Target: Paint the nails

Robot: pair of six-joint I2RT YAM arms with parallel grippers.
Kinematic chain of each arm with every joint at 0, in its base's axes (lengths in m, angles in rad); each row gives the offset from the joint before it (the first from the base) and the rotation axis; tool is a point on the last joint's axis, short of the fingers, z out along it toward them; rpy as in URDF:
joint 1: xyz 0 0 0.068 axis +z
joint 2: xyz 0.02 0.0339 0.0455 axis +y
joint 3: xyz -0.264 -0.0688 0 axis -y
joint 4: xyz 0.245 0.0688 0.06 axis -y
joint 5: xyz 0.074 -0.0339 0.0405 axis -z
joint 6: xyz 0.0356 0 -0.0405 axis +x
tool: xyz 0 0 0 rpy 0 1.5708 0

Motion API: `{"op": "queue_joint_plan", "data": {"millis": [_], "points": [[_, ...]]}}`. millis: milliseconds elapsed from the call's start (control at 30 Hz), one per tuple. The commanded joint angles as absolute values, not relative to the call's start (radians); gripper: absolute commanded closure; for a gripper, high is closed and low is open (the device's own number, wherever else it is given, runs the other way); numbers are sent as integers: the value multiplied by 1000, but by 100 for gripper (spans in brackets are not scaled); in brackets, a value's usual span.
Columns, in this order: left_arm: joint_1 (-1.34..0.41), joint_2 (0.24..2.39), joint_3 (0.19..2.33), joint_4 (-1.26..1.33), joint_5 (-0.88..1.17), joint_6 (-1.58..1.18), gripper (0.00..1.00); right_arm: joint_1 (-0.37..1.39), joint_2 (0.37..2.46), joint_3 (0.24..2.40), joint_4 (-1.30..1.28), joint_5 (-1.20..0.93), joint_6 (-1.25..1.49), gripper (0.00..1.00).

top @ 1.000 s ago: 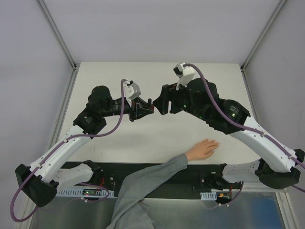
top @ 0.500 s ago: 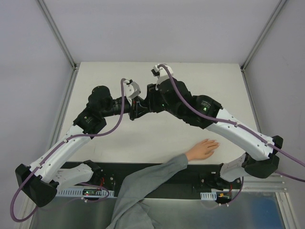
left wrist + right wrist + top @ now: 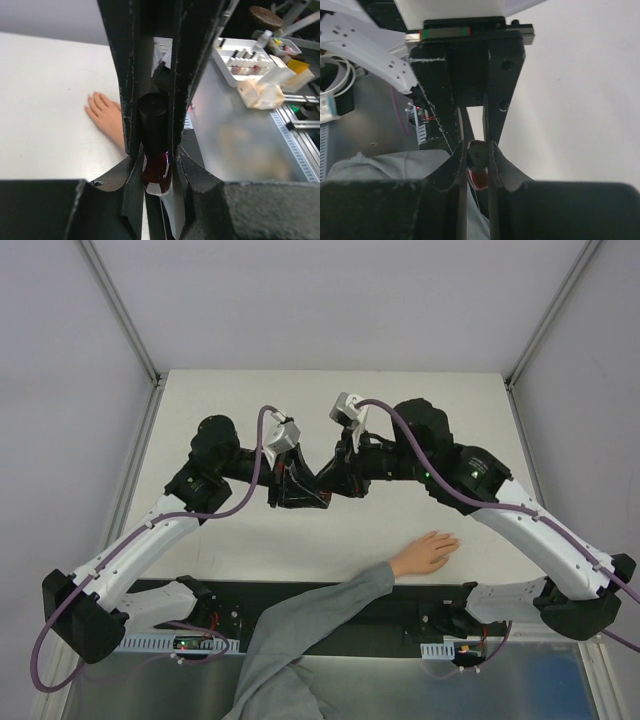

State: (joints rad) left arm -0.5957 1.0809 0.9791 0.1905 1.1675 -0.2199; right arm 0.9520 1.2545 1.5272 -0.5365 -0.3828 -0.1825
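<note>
At the near edge of the white table (image 3: 420,410), right of centre, a bare hand (image 3: 428,553) lies flat, palm down, its grey sleeve (image 3: 320,612) crossing the black strip (image 3: 400,602) between the arm bases. Its long axis runs from the wrist toward the right and slightly away from the near edge, so the nails (image 3: 453,540) sit at that right-hand end, turned up; they are too small to make out one by one. A band of open tabletop separates the hand from both grippers, which meet well apart from it over the middle of the table. More white surface stretches beyond them to the far edge, where slanted metal posts (image 3: 122,318) and pale walls close in the sides.

The left gripper (image 3: 300,492) is pinching a small bottle (image 3: 154,145), dark red glass toward the wrist camera and black cap pointing away down the fingers. The right gripper (image 3: 330,478) comes in from the opposite side, its jaws drawn in narrow against the same bottle, which shows as a dark red and black shape between its fingers in the right wrist view
</note>
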Motion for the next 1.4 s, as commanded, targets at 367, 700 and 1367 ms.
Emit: {"op": "queue_joint_plan", "data": {"millis": [367, 700, 1367], "points": [[-597, 1040, 1019, 189, 1122, -109, 100, 946, 1210, 1535, -479, -319, -106, 48], [-597, 1005, 1012, 94, 845, -11, 100, 1046, 1196, 1581, -526, 197, 139, 30], [-600, 988, 1005, 86, 733, -9, 100, 1118, 1408, 1746, -632, 371, 169, 48]]}}
